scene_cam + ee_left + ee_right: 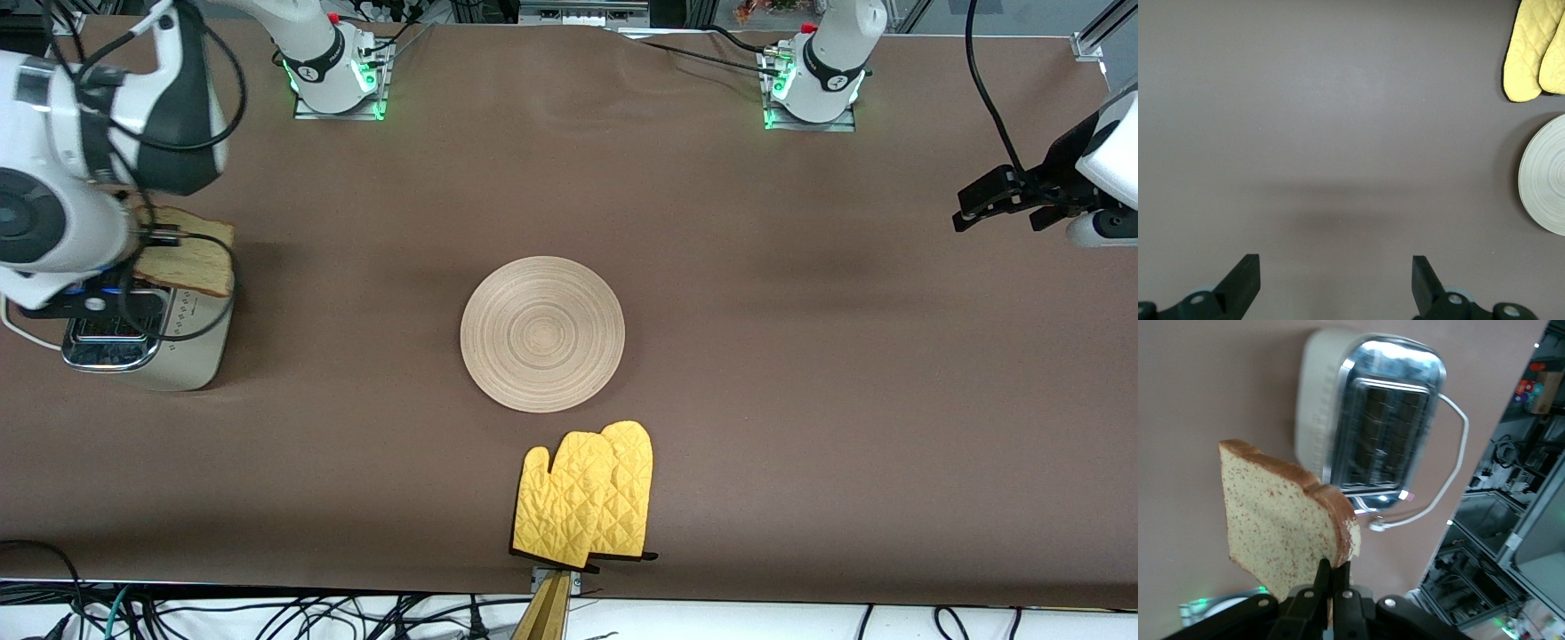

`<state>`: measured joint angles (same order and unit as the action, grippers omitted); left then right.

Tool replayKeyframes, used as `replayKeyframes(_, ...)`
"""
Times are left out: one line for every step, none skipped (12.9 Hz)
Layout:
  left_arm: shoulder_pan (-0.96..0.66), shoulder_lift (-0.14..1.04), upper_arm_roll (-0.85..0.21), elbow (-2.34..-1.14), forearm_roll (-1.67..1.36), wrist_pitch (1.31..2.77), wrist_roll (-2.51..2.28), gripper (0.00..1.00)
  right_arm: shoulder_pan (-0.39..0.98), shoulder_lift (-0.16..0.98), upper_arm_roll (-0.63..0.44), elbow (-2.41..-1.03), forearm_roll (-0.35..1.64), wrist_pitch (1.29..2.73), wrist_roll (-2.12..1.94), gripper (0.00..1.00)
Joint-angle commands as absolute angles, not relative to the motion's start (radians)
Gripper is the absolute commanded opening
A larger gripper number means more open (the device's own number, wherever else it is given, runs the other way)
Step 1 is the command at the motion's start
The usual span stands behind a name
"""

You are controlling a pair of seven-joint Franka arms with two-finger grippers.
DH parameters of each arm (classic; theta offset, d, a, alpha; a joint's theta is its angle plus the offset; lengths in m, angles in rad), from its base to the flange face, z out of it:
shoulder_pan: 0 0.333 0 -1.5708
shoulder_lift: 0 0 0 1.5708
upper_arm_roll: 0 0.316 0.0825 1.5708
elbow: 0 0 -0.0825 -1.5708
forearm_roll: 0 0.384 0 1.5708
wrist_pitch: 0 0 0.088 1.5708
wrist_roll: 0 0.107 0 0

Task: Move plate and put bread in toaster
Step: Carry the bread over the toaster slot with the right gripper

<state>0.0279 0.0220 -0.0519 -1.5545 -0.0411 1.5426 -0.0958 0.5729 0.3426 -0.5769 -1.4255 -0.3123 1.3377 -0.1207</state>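
Note:
The round beige wooden plate [542, 333] lies in the middle of the table; its edge also shows in the left wrist view [1548, 177]. The cream toaster [147, 342] with a chrome top [1385, 420] stands at the right arm's end of the table. My right gripper [1333, 570] is shut on the crust edge of the bread [1278, 527] and holds the slice [191, 258] in the air over the toaster. The arm's wrist hides most of that gripper [158, 236] in the front view. My left gripper [1336, 267] hangs open and empty over bare table at the left arm's end [997, 213].
A pair of yellow oven mitts [587, 498] lies nearer to the front camera than the plate, by the table's edge, and shows in the left wrist view [1535, 53]. The toaster's white cord [1451, 473] loops beside it. A brown cloth [800, 400] covers the table.

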Motion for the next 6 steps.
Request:
replayKeyframes(0.041,-0.005,-0.063,-1.588,-0.046,1.56,-0.101,1.0,0.539,0.366,-0.621,-1.427,-0.353,1.371,-0.199,0.0)
replayKeyframes(0.041,-0.005,-0.063,-1.588,-0.046,1.56,-0.101,1.0,0.513,0.38,-0.621,-1.427,-0.382,1.385,-0.219,0.0)
replayKeyframes(0.041,-0.005,-0.063,-1.588,-0.046,1.56,-0.101,1.0,0.491,0.4,-0.62,-1.427,-0.397,1.409,-0.236,0.0)
replayKeyframes(0.04,-0.005,-0.063,-1.589,-0.046,1.56,-0.103,1.0,0.471,0.414,-0.621,-1.427,-0.397,1.434,-0.239,0.0)
replayKeyframes(0.038,-0.005,-0.063,-1.588,-0.046,1.56,-0.101,1.0,0.454,0.426,-0.62,-1.428,-0.397,1.456,-0.239,0.0)
replayKeyframes(0.038,-0.005,-0.063,-1.586,-0.046,1.56,-0.101,1.0,0.445,0.445,-0.62,-1.428,-0.397,1.482,-0.239,0.0)
